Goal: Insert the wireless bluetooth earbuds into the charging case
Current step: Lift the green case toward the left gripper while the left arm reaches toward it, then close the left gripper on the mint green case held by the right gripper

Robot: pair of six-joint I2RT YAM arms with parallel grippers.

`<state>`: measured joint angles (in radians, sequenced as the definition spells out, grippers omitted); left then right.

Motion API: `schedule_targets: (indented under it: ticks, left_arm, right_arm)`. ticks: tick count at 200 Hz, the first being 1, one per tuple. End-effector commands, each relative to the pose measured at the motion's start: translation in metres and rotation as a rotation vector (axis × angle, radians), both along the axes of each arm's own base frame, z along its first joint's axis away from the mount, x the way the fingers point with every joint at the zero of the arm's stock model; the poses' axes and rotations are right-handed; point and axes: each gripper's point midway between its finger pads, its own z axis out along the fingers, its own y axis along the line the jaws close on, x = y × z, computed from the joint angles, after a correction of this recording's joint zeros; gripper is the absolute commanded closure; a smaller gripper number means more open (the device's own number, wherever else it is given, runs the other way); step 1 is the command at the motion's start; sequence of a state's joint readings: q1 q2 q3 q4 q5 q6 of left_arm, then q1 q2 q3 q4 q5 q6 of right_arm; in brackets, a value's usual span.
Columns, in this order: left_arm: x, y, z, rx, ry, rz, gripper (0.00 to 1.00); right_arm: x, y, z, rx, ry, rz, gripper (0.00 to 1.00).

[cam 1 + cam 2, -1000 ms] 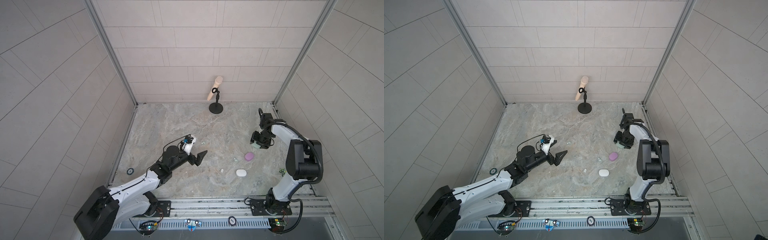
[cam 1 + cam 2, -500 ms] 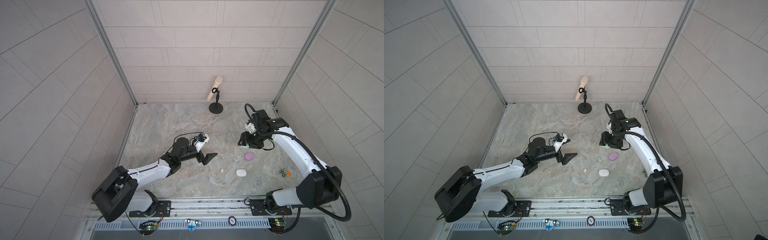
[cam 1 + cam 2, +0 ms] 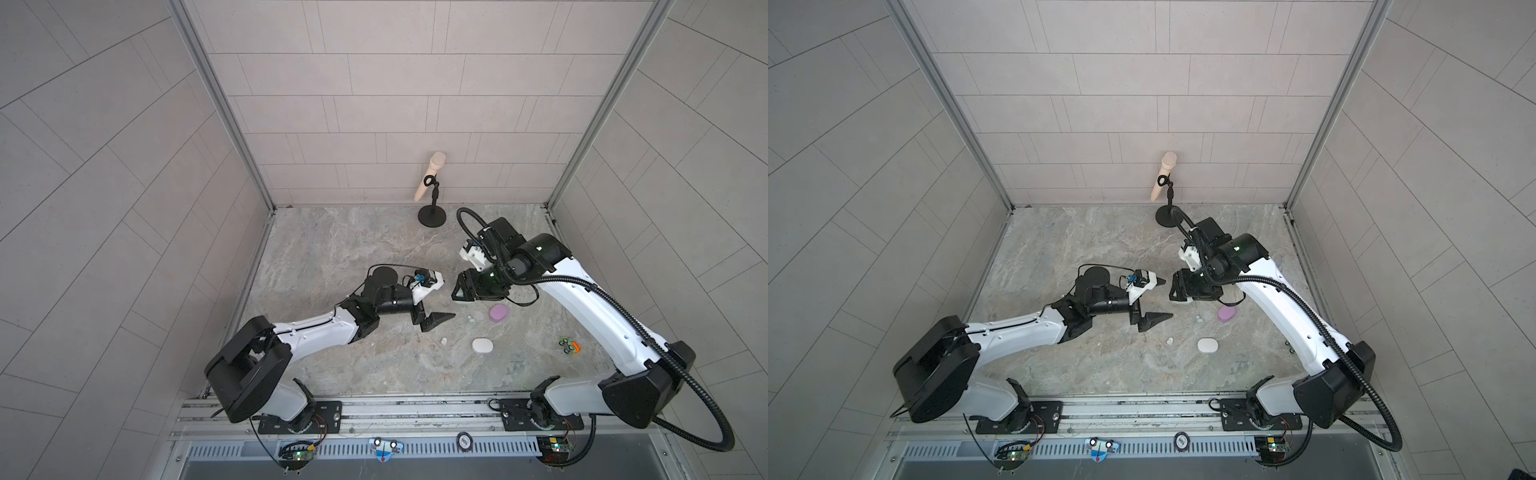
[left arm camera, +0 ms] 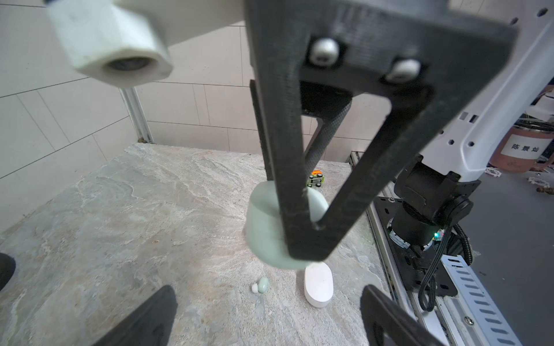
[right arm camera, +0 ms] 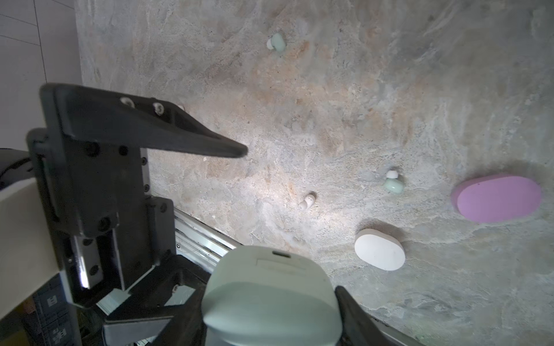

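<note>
**Right end effector pinches the mint-green case above the table; left one spread**

Nearest the arms' bases, in both top views, the white case (image 3: pixel 482 345) lies flat on the marble-patterned table (image 3: pixel 332 257). A white earbud (image 3: pixel 444 340) sits just beside it on the left, and a small green-and-orange toy (image 3: pixel 569 345) lies well apart to the right. A little farther back the lilac case (image 3: pixel 498 313) lies closed, with a mint-green earbud (image 3: pixel 471 319) near its left edge. The right wrist view shows a second mint-green earbud (image 5: pixel 277 43) lying alone, well apart from the others. The left end effector (image 4: pixel 268 295) hovers beyond the white earbud, its fingers spread wide and holding nothing. Facing it, just behind the lilac case, the right end effector (image 5: pixel 271 320) pinches the mint-green charging case (image 4: pixel 262 227) by its two sides, clear of the table. Its lid is shut. At the back wall a beige microphone (image 3: pixel 430 174) leans in its black stand (image 3: pixel 432 216).
</note>
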<state>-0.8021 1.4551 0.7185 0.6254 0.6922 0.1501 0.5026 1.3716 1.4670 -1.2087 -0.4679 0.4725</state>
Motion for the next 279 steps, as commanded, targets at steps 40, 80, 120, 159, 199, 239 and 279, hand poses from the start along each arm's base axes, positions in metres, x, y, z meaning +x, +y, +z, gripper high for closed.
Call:
schedule_targets:
  ticks: [40,80,120,159,199,239,279]
  left_arm:
    - [-0.002,-0.009,0.014,-0.026,-0.042,-0.034,0.14]
    - [0.001,-0.011,0.018,-0.041,-0.033,-0.029,0.25]
    - [0.000,-0.013,0.018,-0.042,-0.020,-0.043,0.30]
    - [-0.001,-0.013,0.019,-0.043,-0.021,-0.045,0.36]
    - [-0.001,-0.013,0.023,-0.055,-0.027,-0.046,0.38]
    - [-0.001,-0.013,0.023,-0.062,-0.029,-0.045,0.42]
    - [-0.001,-0.013,0.023,-0.061,-0.026,-0.046,0.46]
  right_arm:
    - [-0.001,0.020,0.007,0.020,-0.011,0.015,0.47]
    - [0.001,0.024,0.010,0.019,-0.025,0.018,0.47]
    - [0.003,0.029,0.013,0.034,-0.034,0.020,0.47]
    - [0.003,0.033,0.016,0.044,-0.036,0.023,0.47]
    - [0.002,0.034,0.016,0.047,-0.033,0.025,0.47]
    - [0.002,0.036,0.019,0.058,-0.037,0.025,0.47]
    - [0.002,0.037,0.020,0.063,-0.037,0.028,0.47]
